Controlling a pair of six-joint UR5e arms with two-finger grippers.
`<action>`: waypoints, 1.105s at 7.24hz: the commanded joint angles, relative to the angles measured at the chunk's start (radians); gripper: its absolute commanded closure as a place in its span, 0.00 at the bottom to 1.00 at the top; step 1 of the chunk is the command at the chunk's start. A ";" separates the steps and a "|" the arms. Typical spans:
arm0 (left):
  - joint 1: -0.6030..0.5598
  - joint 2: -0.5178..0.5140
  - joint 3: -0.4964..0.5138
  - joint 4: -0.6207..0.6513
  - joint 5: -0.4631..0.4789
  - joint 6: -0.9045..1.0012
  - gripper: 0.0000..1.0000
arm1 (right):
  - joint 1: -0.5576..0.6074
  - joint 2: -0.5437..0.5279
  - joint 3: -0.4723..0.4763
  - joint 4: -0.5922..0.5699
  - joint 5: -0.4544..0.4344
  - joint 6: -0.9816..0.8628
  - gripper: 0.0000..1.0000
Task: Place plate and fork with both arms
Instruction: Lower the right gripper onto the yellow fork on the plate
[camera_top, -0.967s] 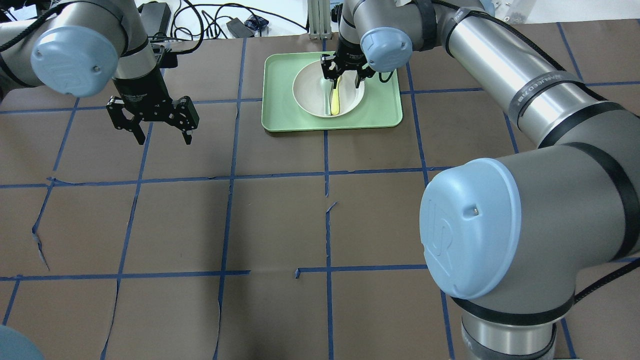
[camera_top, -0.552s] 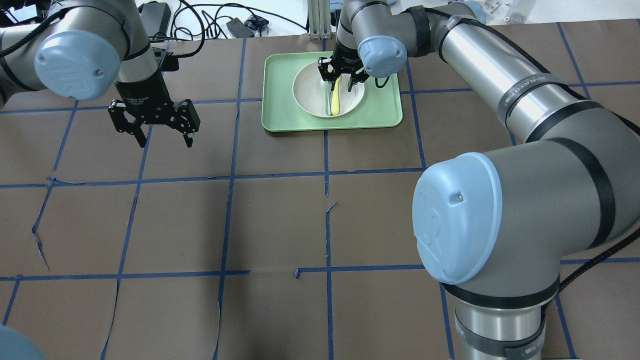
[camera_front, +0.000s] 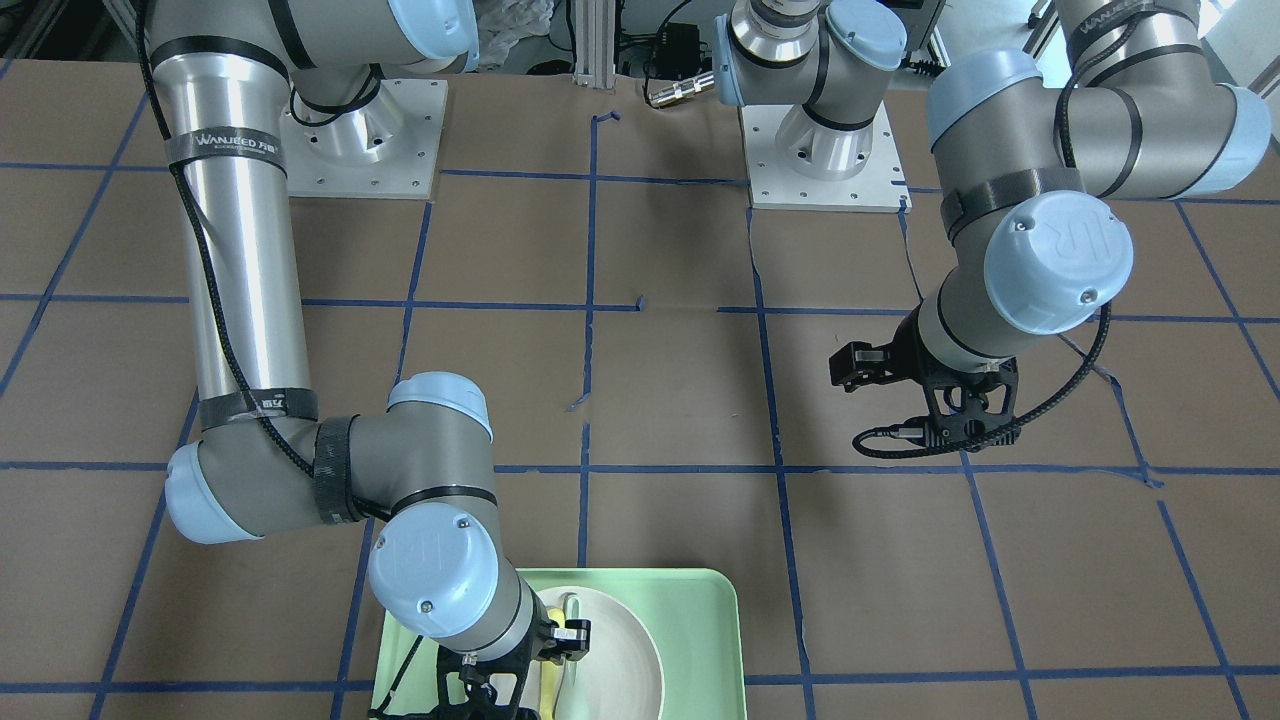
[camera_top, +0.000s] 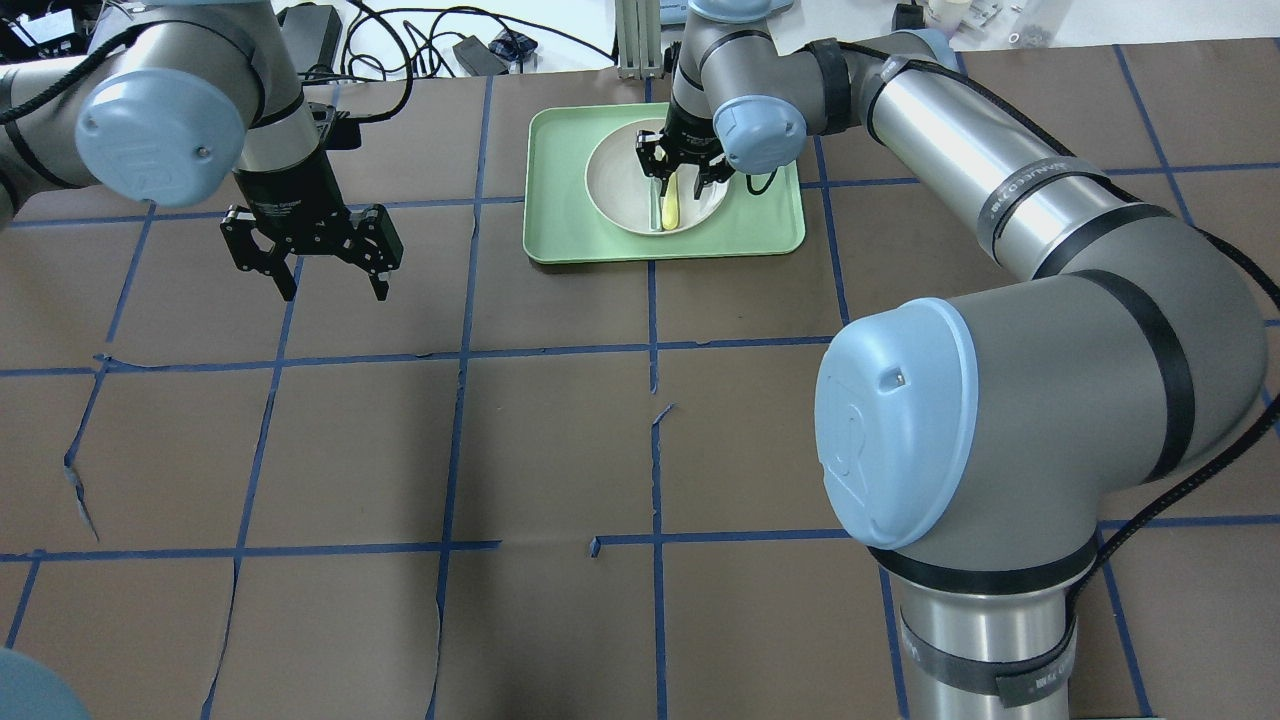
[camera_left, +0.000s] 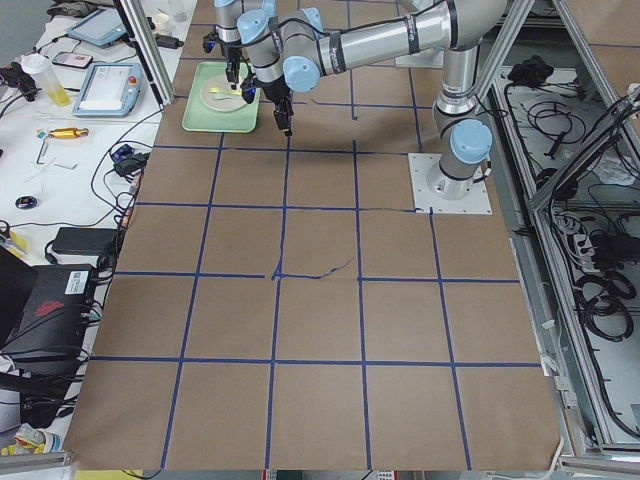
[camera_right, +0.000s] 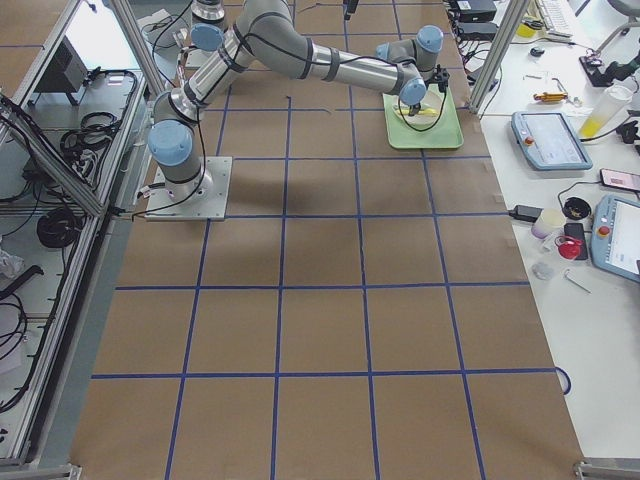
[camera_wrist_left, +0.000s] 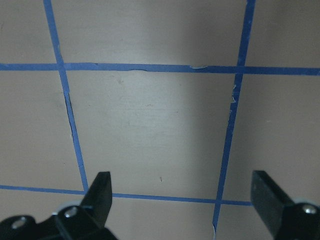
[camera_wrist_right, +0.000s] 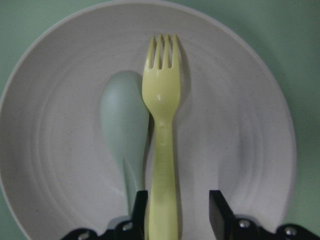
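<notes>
Jaws on my right gripper stand partly open, straddling the fork handle without clamping it. One fork and one spoon lie side by side in one plate, on one tray, top centre of the overhead view. My left gripper gapes wide above the table, holding nothing. One arm strap reads WANJEED.

Plate fills the middle of the tray. Fork and spoon lie side by side in it w/ no real gap btwn them, but there's bare plate on the fork's other side. Right gripper straddles the fork handle, one finger over the spoon's handle end, and its wrist blocks access from above the tray. Robot-left of the tray, flat table gives room, w/ left gripper spread wide above it, well apart from the tray.
</notes>
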 joint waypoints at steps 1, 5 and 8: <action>0.000 0.001 -0.013 0.000 0.000 0.002 0.00 | 0.000 0.012 0.002 0.000 0.000 0.003 0.47; 0.000 0.001 -0.019 0.002 0.000 0.002 0.00 | 0.000 0.013 0.002 0.000 -0.001 0.016 0.46; 0.002 -0.002 -0.019 0.002 0.000 0.002 0.00 | 0.002 0.010 0.002 0.000 0.000 0.017 0.42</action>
